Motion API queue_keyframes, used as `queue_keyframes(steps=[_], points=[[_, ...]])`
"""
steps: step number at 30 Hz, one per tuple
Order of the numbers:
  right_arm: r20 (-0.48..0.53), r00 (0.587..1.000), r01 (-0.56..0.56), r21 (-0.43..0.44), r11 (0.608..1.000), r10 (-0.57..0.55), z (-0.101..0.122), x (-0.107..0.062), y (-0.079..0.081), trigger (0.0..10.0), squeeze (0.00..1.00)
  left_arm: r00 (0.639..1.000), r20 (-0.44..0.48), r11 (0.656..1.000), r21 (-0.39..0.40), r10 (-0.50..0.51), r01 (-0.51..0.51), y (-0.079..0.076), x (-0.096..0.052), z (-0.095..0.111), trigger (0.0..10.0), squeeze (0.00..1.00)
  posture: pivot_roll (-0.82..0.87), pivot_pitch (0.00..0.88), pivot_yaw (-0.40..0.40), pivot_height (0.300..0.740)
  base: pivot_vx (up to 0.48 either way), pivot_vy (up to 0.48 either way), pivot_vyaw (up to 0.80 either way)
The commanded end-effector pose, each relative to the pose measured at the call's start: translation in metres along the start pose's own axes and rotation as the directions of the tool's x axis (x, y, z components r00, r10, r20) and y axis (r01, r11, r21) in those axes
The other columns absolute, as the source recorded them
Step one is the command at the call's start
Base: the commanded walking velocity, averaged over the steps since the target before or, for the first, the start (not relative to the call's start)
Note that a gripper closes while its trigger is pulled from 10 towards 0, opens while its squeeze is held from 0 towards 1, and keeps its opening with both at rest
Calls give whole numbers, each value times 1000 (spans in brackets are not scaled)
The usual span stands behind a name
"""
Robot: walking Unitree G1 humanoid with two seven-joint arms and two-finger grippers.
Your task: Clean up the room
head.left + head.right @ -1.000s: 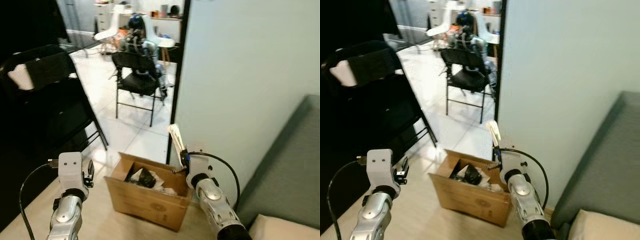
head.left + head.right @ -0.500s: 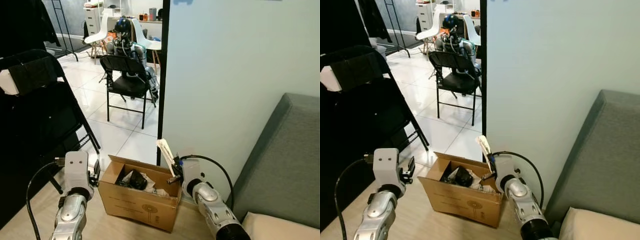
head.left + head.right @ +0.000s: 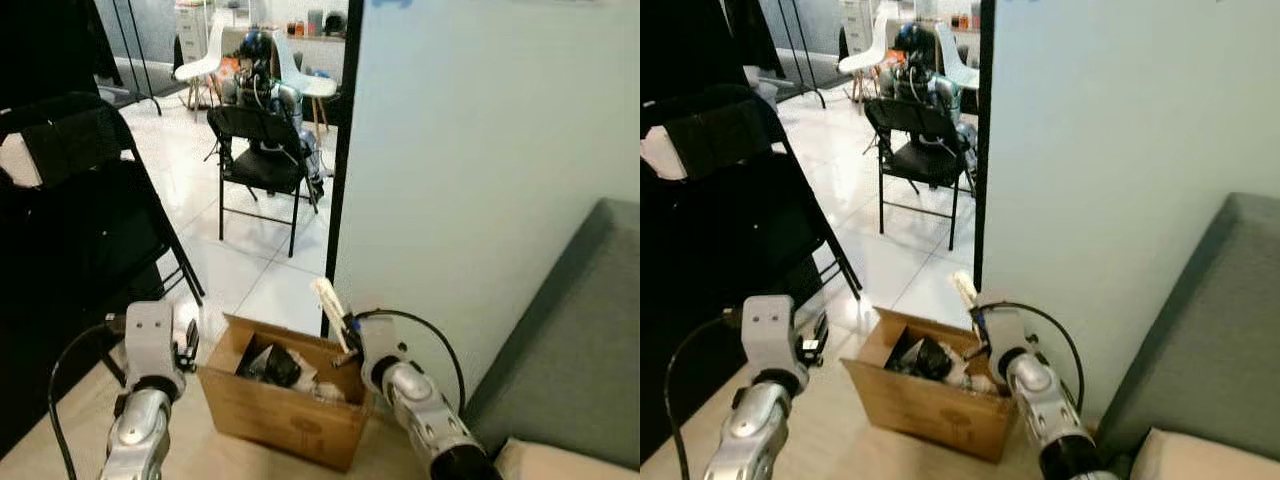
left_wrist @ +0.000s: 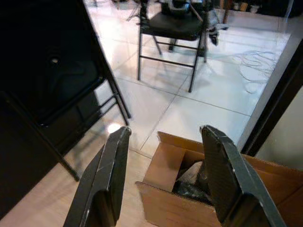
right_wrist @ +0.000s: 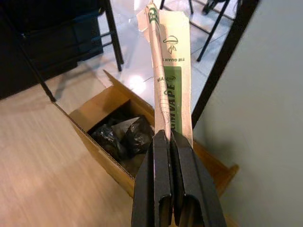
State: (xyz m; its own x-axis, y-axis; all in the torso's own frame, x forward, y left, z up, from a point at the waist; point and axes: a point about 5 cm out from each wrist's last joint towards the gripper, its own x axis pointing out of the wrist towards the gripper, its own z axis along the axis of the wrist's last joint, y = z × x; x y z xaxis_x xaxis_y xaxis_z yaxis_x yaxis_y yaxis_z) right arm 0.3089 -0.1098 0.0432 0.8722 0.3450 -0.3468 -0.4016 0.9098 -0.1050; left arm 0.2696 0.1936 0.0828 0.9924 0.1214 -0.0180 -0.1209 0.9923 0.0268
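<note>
An open cardboard box [image 3: 285,412] sits on the wooden floor in front of me, with black bags and crumpled trash [image 3: 268,365] inside. My right gripper [image 5: 163,142] is shut on a flat paper packet with green print. It holds the packet [image 3: 330,300] upright over the box's right rim. My left gripper [image 4: 165,142] is open, held left of the box [image 4: 208,189] at about rim height with nothing between its fingers.
A black folding chair [image 3: 262,165] stands on white tiles beyond the box, with a humanoid robot behind it. A black rack [image 3: 80,200] draped in dark cloth is at the left. A pale wall [image 3: 480,160] and a grey sofa [image 3: 570,340] bound the right.
The camera has shifted slightly, so the whole scene sits a little differently. Both grippers keep their places by the box, the right still holding the packet.
</note>
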Motion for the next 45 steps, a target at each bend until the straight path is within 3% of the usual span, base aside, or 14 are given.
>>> queue_keyframes(steps=[1,10,18,35,45], points=[[8,1000,-7,-5,1000,7,3,2,2,10000,0,1000,3,1000,14,24,-24,9,-2,0,10000,0,-21,0,-12,731,315,0,0],[-1,1000,-7,23,1000,7,1,1,5,10000,0,1000,2,1000,26,17,-17,11,-2,1,10000,0,-19,0,-5,731,315,0,-574],[-9,1000,0,18,1000,0,-2,0,6,10000,0,1000,-10,999,45,-14,14,9,-1,0,10000,0,-19,0,-1,731,291,0,0],[-12,1000,14,18,1000,-13,-3,-1,4,10000,0,996,-46,995,62,-74,77,0,0,-5,10000,0,-24,0,6,731,0,0,0],[4,1000,9,1,1000,-9,3,1,4,10000,0,997,-71,996,77,-43,48,5,5,-7,10000,0,-26,0,-1,731,0,-336,0]])
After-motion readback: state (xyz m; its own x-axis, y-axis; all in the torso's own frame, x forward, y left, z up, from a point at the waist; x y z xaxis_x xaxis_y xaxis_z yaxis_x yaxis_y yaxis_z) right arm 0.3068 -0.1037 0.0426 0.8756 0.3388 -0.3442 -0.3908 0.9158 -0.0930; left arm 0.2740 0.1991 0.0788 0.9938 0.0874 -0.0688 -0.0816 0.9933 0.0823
